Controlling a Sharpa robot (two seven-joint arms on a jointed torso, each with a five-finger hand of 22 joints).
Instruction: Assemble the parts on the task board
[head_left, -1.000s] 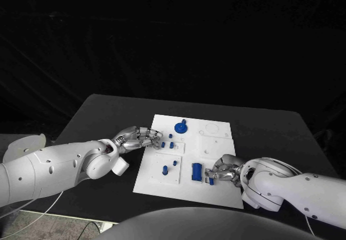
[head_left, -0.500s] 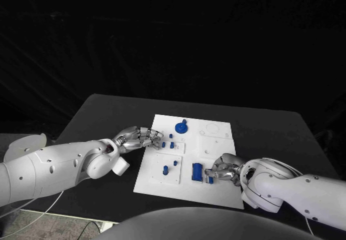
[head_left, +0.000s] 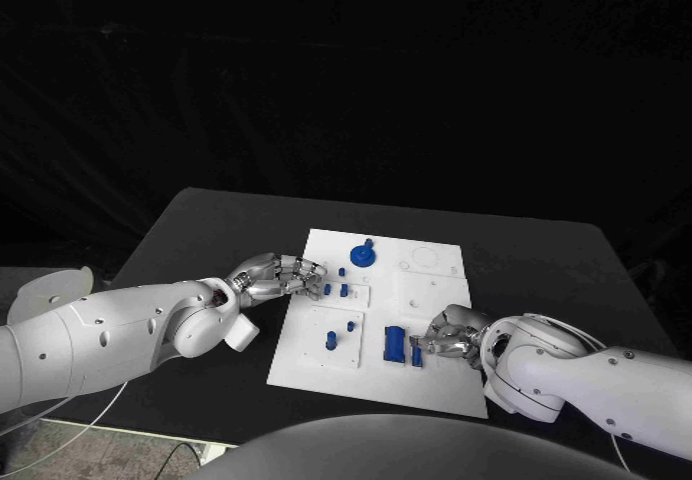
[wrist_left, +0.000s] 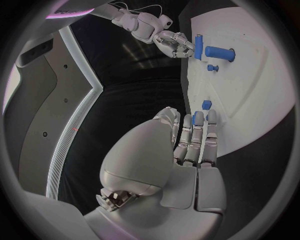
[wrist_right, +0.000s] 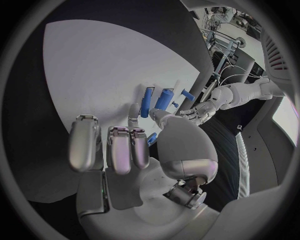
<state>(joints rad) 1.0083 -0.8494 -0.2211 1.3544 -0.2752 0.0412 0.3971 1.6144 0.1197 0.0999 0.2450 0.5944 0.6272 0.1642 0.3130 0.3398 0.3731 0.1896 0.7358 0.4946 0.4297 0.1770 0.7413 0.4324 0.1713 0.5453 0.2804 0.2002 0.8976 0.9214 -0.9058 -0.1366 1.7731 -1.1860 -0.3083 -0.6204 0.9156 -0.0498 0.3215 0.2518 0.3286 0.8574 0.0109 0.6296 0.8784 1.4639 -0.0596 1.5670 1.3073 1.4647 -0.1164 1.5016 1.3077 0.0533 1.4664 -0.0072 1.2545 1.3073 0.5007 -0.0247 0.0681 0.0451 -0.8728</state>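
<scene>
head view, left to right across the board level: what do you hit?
Left hand at the task board left edge → small blue piece on the lower-left plate → long blue block → right hand, its fingers by a small blue part.

L arm comes in from the near left, forearm angled inward; left hand (head_left: 277, 276) palm-down, fingers (wrist_left: 197, 131) partly bent, held side by side. R arm bent in from the right; right hand (head_left: 451, 335) curled, fingers (wrist_right: 119, 148) bunched.
</scene>
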